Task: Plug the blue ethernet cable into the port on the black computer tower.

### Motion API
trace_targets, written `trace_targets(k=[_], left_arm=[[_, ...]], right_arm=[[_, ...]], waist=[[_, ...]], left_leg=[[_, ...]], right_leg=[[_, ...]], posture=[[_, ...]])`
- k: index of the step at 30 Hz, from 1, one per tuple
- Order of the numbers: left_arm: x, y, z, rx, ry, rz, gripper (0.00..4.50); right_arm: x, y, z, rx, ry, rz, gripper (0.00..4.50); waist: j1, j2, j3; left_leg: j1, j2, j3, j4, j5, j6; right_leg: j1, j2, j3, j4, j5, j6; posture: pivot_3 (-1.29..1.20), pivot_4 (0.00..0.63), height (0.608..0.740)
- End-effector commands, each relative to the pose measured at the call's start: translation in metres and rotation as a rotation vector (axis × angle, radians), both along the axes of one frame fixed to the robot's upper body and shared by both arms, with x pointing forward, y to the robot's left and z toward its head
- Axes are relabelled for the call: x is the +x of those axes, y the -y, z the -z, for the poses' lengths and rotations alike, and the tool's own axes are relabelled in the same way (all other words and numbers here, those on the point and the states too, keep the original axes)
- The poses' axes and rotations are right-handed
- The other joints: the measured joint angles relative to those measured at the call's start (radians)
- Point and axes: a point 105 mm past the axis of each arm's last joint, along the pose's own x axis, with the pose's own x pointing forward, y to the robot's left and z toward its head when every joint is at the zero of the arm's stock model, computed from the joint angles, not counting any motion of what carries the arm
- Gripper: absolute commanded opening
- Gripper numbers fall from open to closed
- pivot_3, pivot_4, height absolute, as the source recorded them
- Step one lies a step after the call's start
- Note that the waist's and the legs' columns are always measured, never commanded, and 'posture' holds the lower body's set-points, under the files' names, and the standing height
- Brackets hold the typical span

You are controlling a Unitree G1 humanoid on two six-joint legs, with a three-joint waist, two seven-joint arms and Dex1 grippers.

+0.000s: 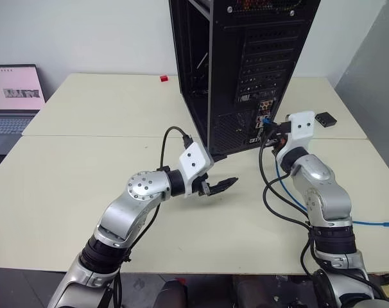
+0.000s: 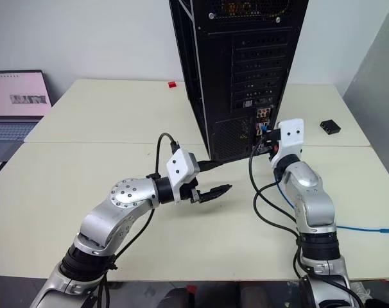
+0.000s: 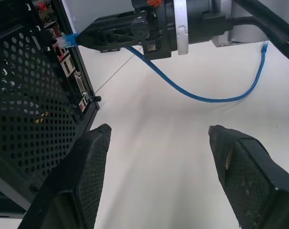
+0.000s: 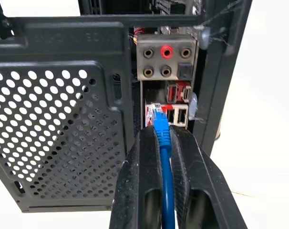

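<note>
Evidently the right tool (image 4: 163, 143) pinched the blue ethernet cable (image 4: 162, 126), plug pointing lengthwise at the port (image 4: 154, 113) on the black computer tower (image 4: 63, 95), possibly already touching; the left tool (image 1: 221, 185) stood spread, farther off.

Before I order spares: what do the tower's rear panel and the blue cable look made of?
The black computer tower: seemingly painted sheet metal with a matte finish, punched with round vent holes. The blue ethernet cable: flexible plastic-jacketed cord, smooth and slightly glossy, curving freely; its plug looks like clear plastic.
</note>
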Motion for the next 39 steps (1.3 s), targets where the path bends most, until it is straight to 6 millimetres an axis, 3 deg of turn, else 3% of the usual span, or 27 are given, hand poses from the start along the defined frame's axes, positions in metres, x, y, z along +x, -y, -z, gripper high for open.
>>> trace_targets(k=[1, 39], left_arm=[[-0.005, 0.005, -0.013, -0.01, 0.052, 0.03, 3.48], [-0.002, -0.003, -0.011, 0.004, 0.06, 0.017, 3.48]], right_arm=[[0.0, 0.001, -0.008, 0.023, 0.037, 0.004, 0.0], [0.016, -0.014, -0.017, 0.087, 0.035, -0.034, 0.0]], waist=[[0.0, 0.0, 0.0], [-0.015, 0.0, 0.0]], left_leg=[[0.0, 0.0, 0.0, 0.0, 0.0, 0.0], [0.001, 0.0, 0.001, 0.0, 0.0, 0.0]], right_leg=[[0.0, 0.0, 0.0, 0.0, 0.0, 0.0], [0.0, 0.0, 0.001, 0.0, 0.0, 0.0]], posture=[[0.0, 0.15, 0.74], [0.0, 0.15, 0.74]])
